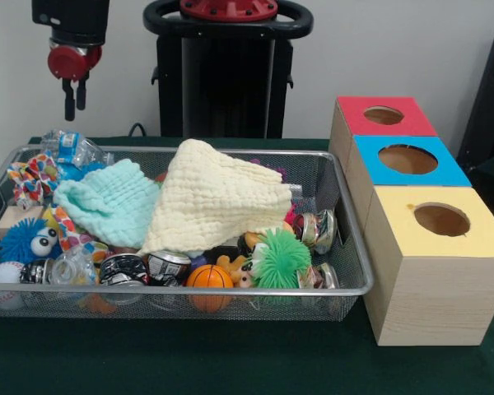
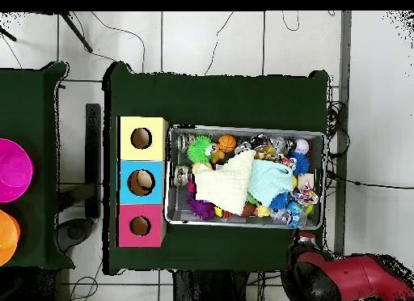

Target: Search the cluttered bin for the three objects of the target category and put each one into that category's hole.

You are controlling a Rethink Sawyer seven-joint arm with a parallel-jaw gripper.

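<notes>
The silver wire-mesh bin point(image 1: 181, 290) sits on the green table, full of clutter. A pale yellow cloth point(image 1: 214, 197) and a mint cloth point(image 1: 111, 206) cover its middle. Around them lie an orange basketball point(image 1: 208, 277), a green spiky ball point(image 1: 280, 259), a blue fuzzy ball with eyes point(image 1: 20, 241), a baseball point(image 1: 4, 276), cans point(image 1: 123, 267) and a plastic bottle point(image 1: 70, 148). My gripper point(image 1: 74, 107) hangs empty and slightly open, high above the bin's far left corner. The bin also shows in the overhead view point(image 2: 247, 129).
Three wooden boxes with round holes stand in a row right of the bin: red point(image 1: 354, 111), blue point(image 1: 370, 160), yellow point(image 1: 395, 206). The black pedestal point(image 1: 226, 74) stands behind the bin. In the overhead view a pink disc point(image 2: 12, 170) lies on a separate table.
</notes>
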